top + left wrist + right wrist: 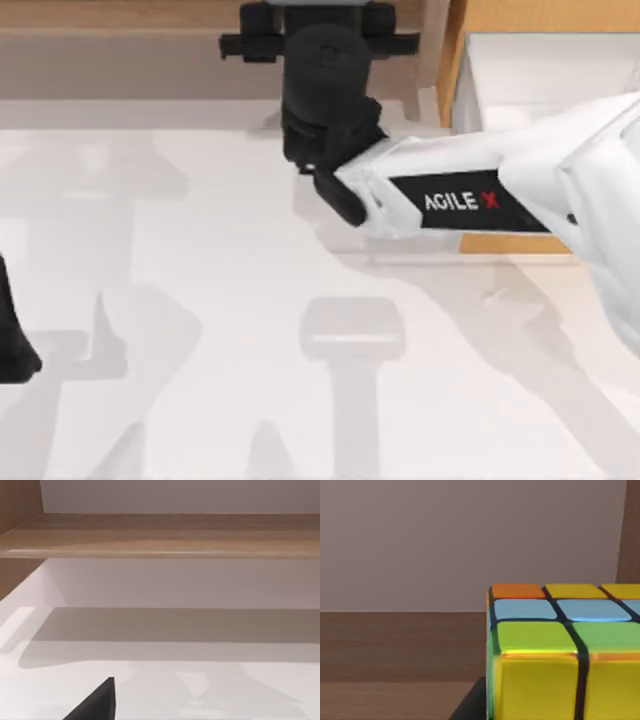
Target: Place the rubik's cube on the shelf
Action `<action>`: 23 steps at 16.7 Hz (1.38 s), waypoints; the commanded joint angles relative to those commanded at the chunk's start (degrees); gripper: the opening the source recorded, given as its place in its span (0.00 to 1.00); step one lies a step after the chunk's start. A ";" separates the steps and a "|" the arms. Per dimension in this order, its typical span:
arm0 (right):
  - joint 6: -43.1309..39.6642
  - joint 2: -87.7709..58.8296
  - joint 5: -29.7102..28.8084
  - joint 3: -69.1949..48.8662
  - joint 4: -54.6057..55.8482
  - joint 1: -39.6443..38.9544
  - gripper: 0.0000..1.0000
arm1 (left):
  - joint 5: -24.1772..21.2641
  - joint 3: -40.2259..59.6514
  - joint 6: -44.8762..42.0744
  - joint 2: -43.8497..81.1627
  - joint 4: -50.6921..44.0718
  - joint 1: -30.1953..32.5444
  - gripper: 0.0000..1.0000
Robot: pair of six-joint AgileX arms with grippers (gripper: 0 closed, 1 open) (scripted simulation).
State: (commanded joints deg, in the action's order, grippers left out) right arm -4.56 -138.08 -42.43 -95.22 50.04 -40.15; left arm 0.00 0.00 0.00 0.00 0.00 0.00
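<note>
Here the right arm [480, 195] reaches in from the 3 o'clock side of the table [200, 330] toward 12 o'clock, its white forearm crossing the top view on a slant. Its right hand [318, 42] sits at the far edge, over the long light-brown shelf [120, 60] that runs along the 12 o'clock side. From above, the black wrist covers the fingers, so how far they are spread cannot be told there.

In the right wrist view the rubik's cube [560, 650] is very close to the camera, with yellow, green, blue and orange squares divided by black lines. Brown shelf wood [395, 650] lies behind and below it, with a pale back wall above. A dark edge shows just beside the cube's lower corner, but whether the hand grips the cube cannot be told.

The left hand [12, 340] is parked at 9 o'clock on the table's edge; its opening cannot be told. An orange-wood cabinet [460, 60] stands at about 1 o'clock, just beside the right forearm.
</note>
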 joint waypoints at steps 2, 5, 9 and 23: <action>0.17 -1.19 0.63 -2.41 -1.23 0.58 0.00 | 0.00 0.00 0.00 0.00 0.00 0.00 1.00; 0.23 -3.05 1.68 -5.95 -3.16 1.38 0.00 | 0.00 0.00 0.00 0.00 0.00 0.00 1.00; 0.36 -5.59 2.98 -11.29 -5.90 2.79 0.00 | 0.00 0.00 0.00 0.00 0.00 0.00 1.00; 0.60 -6.67 3.79 -13.67 -7.30 3.43 0.53 | 0.00 0.00 0.00 0.00 0.00 0.00 1.00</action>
State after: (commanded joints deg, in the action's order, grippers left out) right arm -3.96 -144.75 -38.63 -108.89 42.75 -36.72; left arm 0.00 0.00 0.00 0.00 0.00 0.00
